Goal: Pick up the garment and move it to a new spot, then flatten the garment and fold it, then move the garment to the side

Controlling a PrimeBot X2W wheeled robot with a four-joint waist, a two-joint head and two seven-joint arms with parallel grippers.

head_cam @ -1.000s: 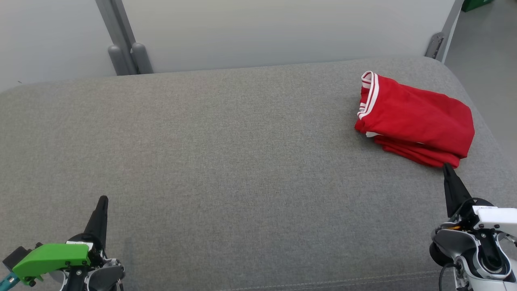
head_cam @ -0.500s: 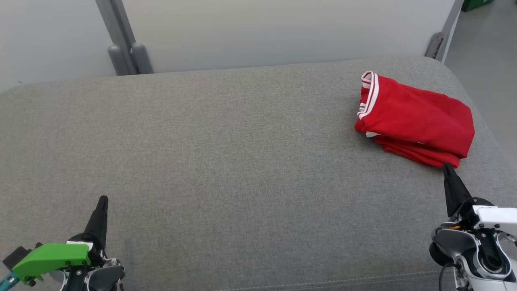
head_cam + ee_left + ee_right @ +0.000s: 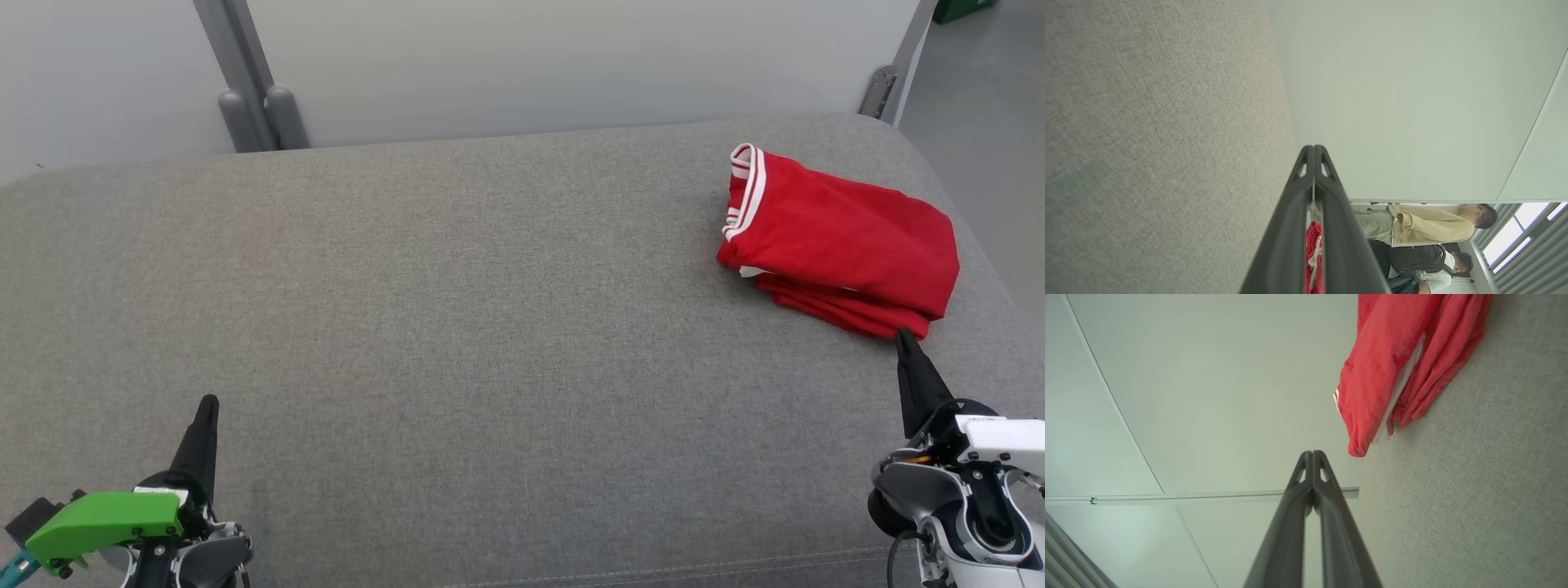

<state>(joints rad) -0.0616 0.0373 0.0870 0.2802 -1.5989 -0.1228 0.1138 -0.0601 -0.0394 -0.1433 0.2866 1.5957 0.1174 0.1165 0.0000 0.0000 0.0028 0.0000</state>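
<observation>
Both my pincers, left (image 3: pixel 208 404) and right (image 3: pixel 903 338), are pinched shut and empty, while the red garment (image 3: pixel 841 241) lies folded at the grey cushion's (image 3: pixel 490 327) far right, its long axis slanting from its white-striped edge toward my right pincer, so I judge the job essentially done.

A grey woven fabric surface (image 3: pixel 490 343) with rounded far corners runs up to a pale, plain wall panel (image 3: pixel 555 65). A slanted grey metal post (image 3: pixel 224 57) stands behind its far left edge. A metal bracket (image 3: pixel 878 88) sits past its far right corner, beside smooth grey floor (image 3: pixel 988 122). Farther off, daylight comes through what look like slatted windows (image 3: pixel 1515 241), near two people (image 3: pixel 1429 228) standing
</observation>
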